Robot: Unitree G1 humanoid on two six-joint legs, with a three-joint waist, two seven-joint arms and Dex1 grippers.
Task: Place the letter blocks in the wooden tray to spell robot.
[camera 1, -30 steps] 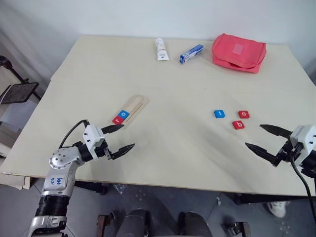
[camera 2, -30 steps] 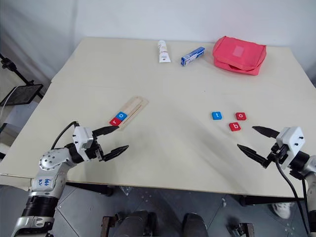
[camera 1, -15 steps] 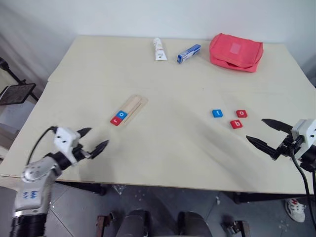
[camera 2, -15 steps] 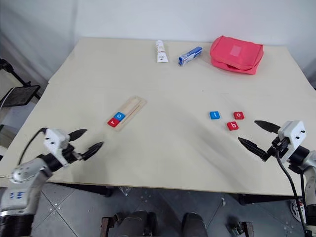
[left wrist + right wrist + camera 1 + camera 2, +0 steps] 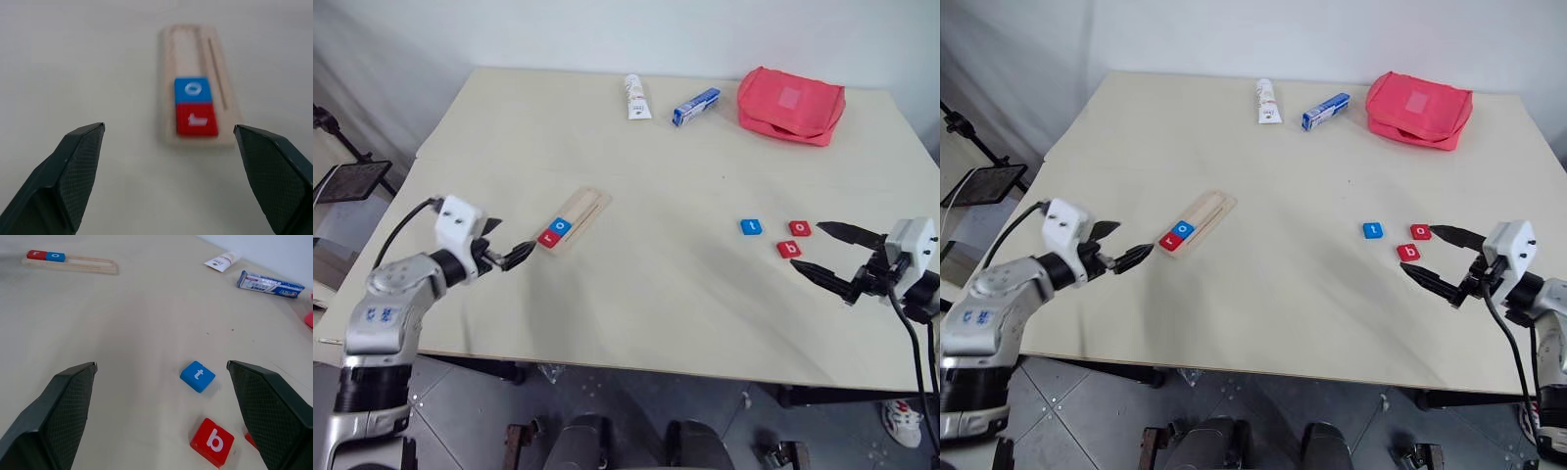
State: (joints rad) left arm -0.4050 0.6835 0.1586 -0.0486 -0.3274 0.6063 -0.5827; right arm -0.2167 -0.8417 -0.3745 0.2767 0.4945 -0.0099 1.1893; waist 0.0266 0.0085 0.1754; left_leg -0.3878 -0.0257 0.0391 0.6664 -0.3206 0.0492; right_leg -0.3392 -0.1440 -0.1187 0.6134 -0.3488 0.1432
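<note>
The wooden tray [image 5: 579, 212] lies left of the table's middle, with a red "r" block [image 5: 196, 120] and a blue "o" block [image 5: 192, 90] side by side at its near end. My left gripper [image 5: 512, 242] hovers open just short of that end, pointing at it, nothing between its fingers. To the right lie loose blocks: a blue "t" [image 5: 751, 227], a red "o" [image 5: 800, 228] and a red "b" [image 5: 212, 441]. My right gripper [image 5: 807, 245] stands open right beside them, its fingertips stopping short of the red pair, well above the table.
At the table's far side lie a white tube [image 5: 634, 96], a blue-and-white box [image 5: 694, 106] and a red pouch [image 5: 791, 103]. A black stand [image 5: 352, 181] sits off the table's left edge. The table's front edge runs close under both arms.
My left gripper swung out to the left near the table edge, then rose and turned back toward the tray's near end. My right gripper edged a little closer to the loose blocks.
</note>
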